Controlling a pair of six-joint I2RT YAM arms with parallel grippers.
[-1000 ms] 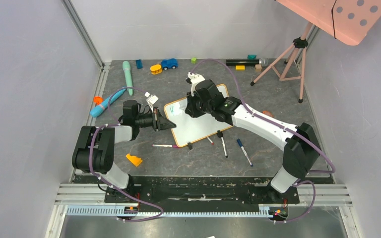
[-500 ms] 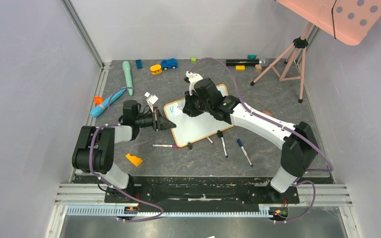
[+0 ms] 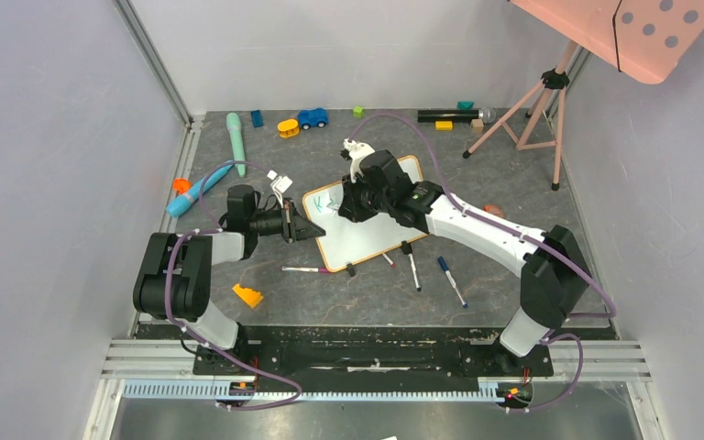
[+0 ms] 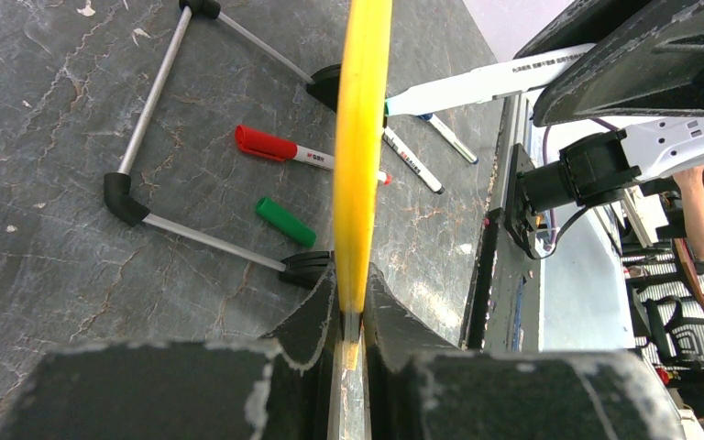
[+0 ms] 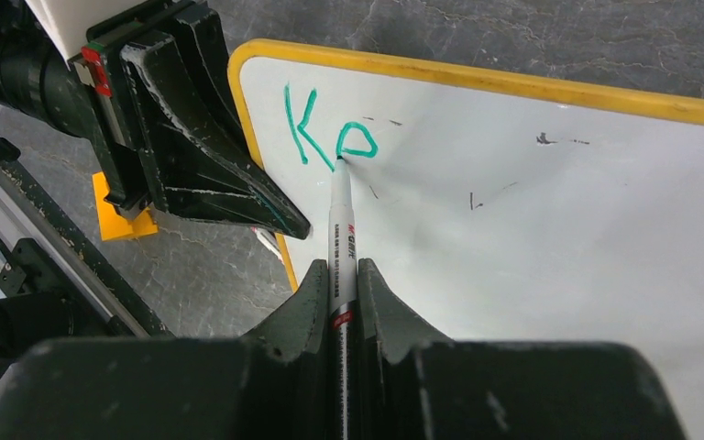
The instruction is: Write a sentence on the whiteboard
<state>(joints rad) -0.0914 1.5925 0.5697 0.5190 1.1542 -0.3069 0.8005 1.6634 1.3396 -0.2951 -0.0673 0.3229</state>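
The whiteboard [image 3: 371,234] with its orange frame stands tilted in the middle of the table. My left gripper [image 3: 316,229] is shut on the left edge of the frame [image 4: 359,137], which shows edge-on between its fingers [image 4: 353,275]. My right gripper [image 5: 339,266] is shut on a white marker [image 5: 341,220], whose tip touches the board [image 5: 532,211] near its top left corner. Of the sentence [image 5: 330,137] there is a green K and a rounded letter at the marker's tip, also faintly visible from above [image 3: 319,203].
Loose markers [image 3: 412,272] [image 3: 451,280] [image 3: 307,269] lie in front of the board. An orange wedge [image 3: 247,295] sits by the left arm. A pink tripod [image 3: 532,110] stands back right, toys [image 3: 312,117] along the back. A green cap [image 4: 286,223] lies behind the board.
The right gripper has shifted slightly toward the front along the board with the marker. The green writing has grown from a partial K to a K and a rounded letter. The left arm is still.
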